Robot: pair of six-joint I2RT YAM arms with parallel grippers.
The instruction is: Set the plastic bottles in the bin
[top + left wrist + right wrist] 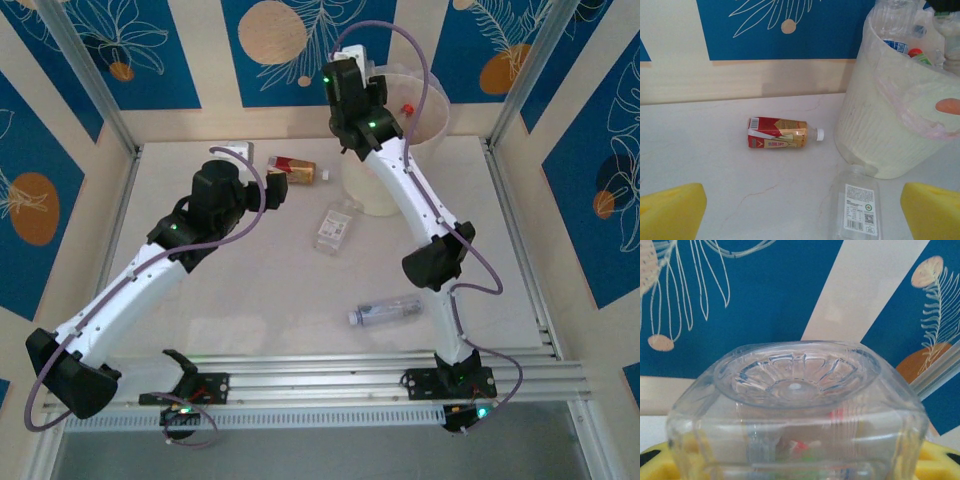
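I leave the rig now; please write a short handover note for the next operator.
Left claw: open, empty, high over the table, facing the red-label bottle.
Right claw: shut on a clear bottle, raised by the bin.
Done: several bottles lie in the bin.
To do: drop the held one; then three on the table: the red-label one, a white-label bottle by the bin, a third bottle nearer the front.
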